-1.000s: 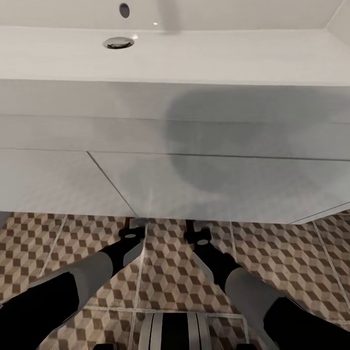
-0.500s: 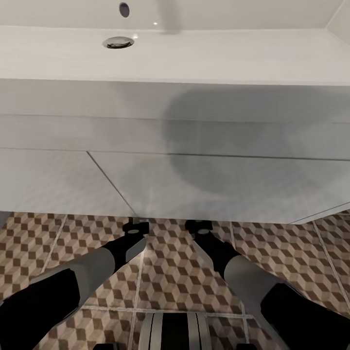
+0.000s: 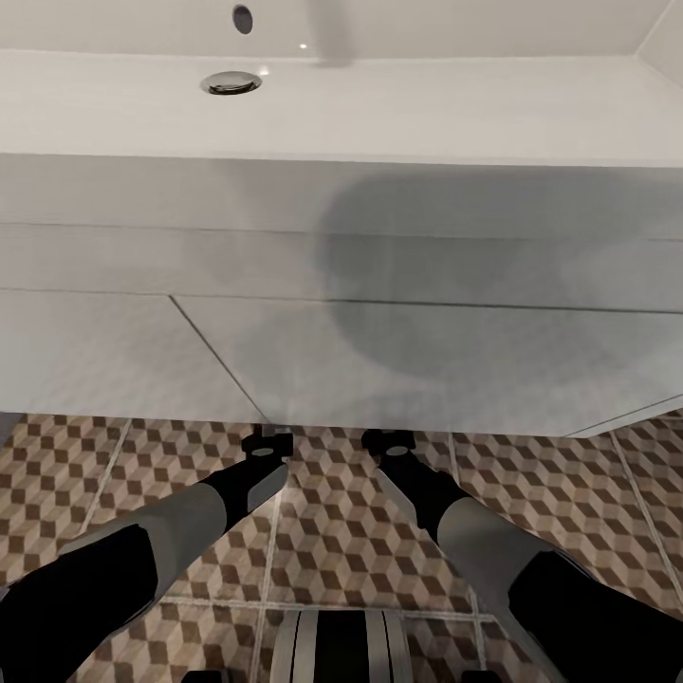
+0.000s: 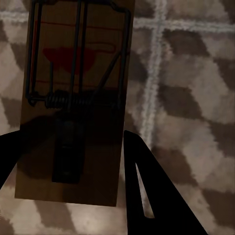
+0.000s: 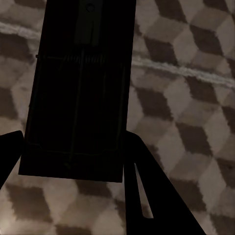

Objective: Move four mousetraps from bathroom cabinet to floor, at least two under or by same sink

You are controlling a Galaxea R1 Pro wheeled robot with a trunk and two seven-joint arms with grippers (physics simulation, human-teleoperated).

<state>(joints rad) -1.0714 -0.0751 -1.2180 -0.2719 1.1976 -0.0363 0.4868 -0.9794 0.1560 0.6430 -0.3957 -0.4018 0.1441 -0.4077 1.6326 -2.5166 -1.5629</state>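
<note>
Low at twelve o'clock under the white trough sink (image 3: 341, 104), each end effector, left (image 4: 73, 171) and right (image 5: 73, 166), grips a thin, light, stiff dark-brown wooden mousetrap (image 4: 73, 98) (image 5: 81, 93) by its long edges, over the cube-patterned tiled floor (image 3: 332, 531), clear of the spring bar.

Both arms boxed in low under the sink (image 3: 341, 104).
The way forward is blocked by the white vanity front (image 3: 379, 360); open tiled floor (image 3: 332, 541) is left between the 2 arms, and 1 mousetrap (image 4: 73, 103) is seen between each gripper's fingers.
</note>
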